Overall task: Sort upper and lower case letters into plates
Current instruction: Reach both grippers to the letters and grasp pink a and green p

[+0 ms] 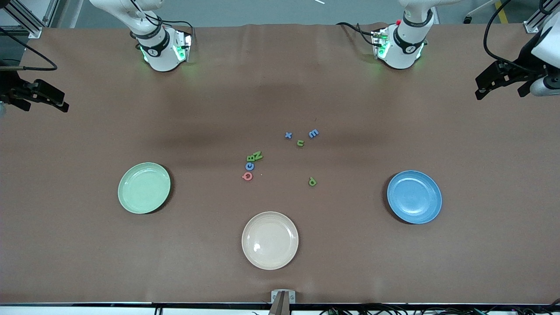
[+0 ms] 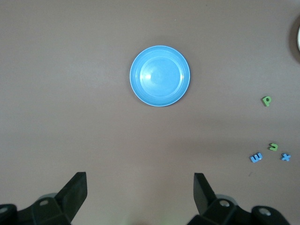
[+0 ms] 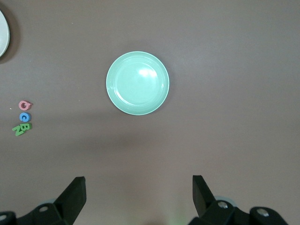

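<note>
Mint green plate lay toward the right arm's end from the cream plate, blue plate toward the left arm's end, letters between them. Left gripper and right gripper hung high, jaws spread, empty.

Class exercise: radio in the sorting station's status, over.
Left gripper and right gripper open, empty, waiting. Green plate, blue plate empty. Letters unsorted mid-table. Nothing blocking.
</note>
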You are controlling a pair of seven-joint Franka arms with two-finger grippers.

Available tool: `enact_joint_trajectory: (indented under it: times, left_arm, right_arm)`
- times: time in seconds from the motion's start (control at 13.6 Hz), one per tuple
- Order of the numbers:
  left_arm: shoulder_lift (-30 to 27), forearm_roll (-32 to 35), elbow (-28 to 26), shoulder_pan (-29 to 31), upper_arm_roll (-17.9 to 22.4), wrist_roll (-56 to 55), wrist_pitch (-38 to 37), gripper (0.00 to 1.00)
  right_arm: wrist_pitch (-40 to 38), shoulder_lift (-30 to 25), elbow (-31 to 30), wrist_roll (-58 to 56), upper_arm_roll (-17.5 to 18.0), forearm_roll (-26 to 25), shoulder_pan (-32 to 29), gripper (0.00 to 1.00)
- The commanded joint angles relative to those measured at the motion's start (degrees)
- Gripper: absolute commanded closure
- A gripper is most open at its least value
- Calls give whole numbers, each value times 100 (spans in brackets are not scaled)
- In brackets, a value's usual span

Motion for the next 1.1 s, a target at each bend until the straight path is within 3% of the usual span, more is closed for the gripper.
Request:
enact_joint_trajectory:
  times: [0.0,0.29,0.59,0.81,1.03]
  left_arm:
    - [-85,-69,-4,5,-16,84,-48,0]
    - [72,-121,13,-22,-16,101,-40,0]
    - [1003,-315,356,-346,-428,-283,143,0]
    - [1793,-271,295,-828,-509,-1380,1047,0]
    - [2918,412,409,-1479,-517,-2883,2021,0]
  right_arm:
    - [30,-185,-198,113,30,54,-17,0]
    - [30,-176,-198,113,30,46,-26,0]
    - [-14,-168,-145,104,21,46,-43,0]
    - [-67,-115,-31,95,21,37,-26,0]
    - [90,182,30,87,21,-68,-52,0]
